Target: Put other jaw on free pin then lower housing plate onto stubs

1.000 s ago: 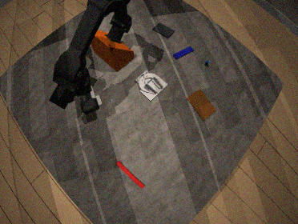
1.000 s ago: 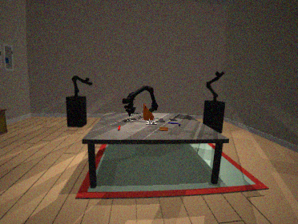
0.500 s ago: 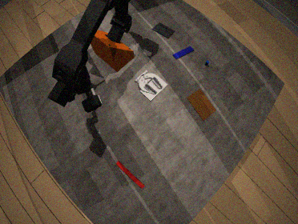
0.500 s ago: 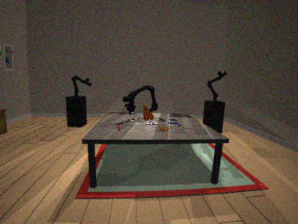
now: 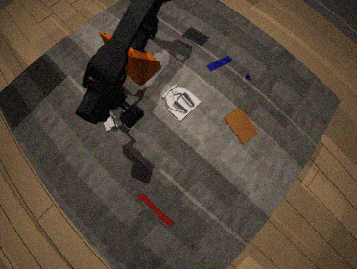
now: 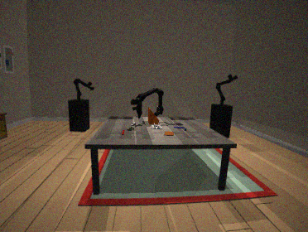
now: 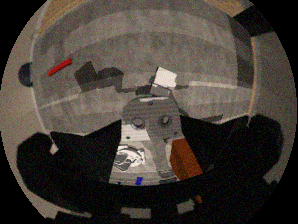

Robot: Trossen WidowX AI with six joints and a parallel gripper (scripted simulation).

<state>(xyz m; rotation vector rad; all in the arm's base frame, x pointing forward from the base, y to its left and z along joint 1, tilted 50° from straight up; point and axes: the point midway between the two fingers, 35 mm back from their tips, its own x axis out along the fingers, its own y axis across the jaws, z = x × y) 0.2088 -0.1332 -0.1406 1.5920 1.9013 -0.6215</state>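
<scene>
The pincer is clamped on the housing plate, two holes visible, above the bench. The white base lies apart from it, between the orange wedge and the orange slab, well inside the bench edges.

So 3 cams: top peers steeply down on the tabletop, pretty close; exterior sits way back, roughly level, table at 6 o'clock; wrist looks past the fingers. All share that tabletop.
</scene>
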